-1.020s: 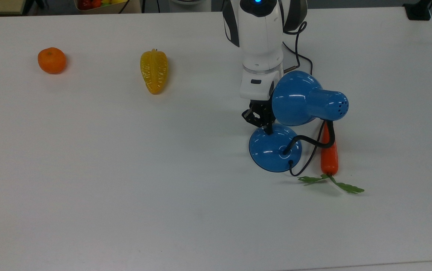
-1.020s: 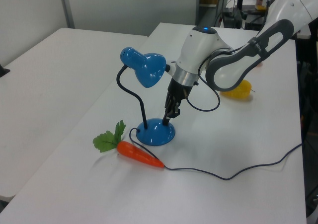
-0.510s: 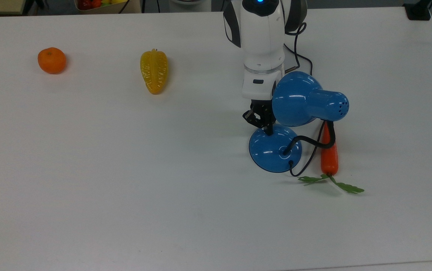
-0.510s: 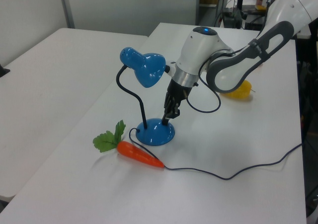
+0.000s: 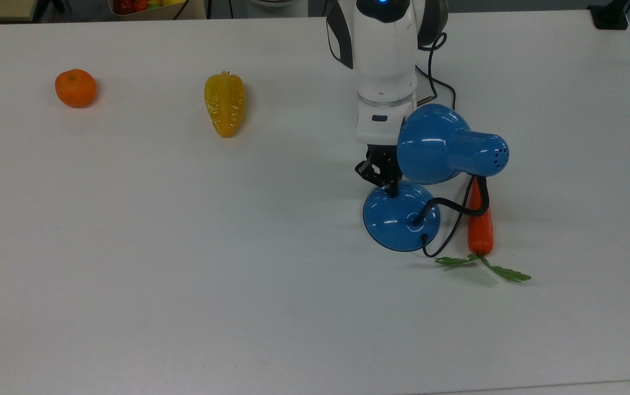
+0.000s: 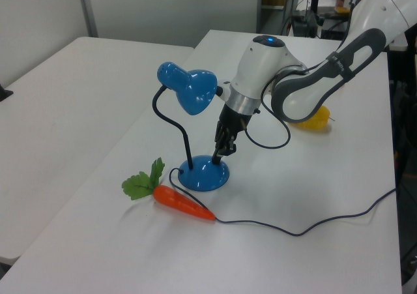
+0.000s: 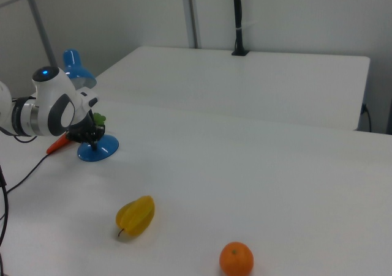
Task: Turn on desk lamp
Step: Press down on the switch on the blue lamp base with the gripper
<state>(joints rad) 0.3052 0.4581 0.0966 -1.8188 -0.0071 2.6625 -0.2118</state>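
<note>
claw [image 5: 391,189] tip touches the desk lamp [image 5: 402,216] base's top (cannot tell its opening), under the shade.

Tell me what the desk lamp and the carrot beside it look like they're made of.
The desk lamp: glossy blue shade and base, likely painted metal or hard plastic, judging by the sharp white highlights; its neck is a matte black bendable tube. The carrot: smooth, evenly orange with flat green leaves, so probably a plastic replica.
</note>
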